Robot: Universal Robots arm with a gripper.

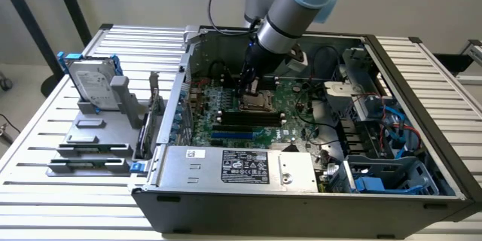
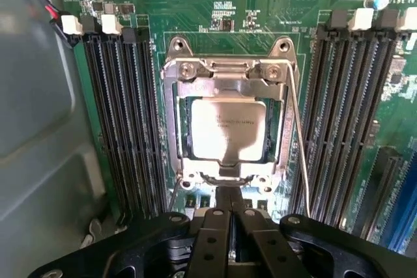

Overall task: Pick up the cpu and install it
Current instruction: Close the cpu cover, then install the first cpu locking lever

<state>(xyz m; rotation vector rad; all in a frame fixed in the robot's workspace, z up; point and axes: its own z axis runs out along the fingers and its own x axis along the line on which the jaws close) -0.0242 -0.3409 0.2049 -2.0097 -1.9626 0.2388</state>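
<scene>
**CPU lying in its socket, fingers shut over it**

You have the white slatted desk carrying the open dark grey computer case. On the case floor lies the green motherboard. Mid-case, its silver metal socket frame surrounds the small, flat, square silver-grey cpu. The arm's black fingers are pressed together and empty, inside the case just over the cpu's edge.

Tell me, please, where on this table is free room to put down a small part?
Bare slats lie to the exterior view's right of the computer case, and at the near edge in front of the grey holder. Crowded: the holder with the hard drive, and inside the case, where the shut gripper hangs above the cpu.
</scene>
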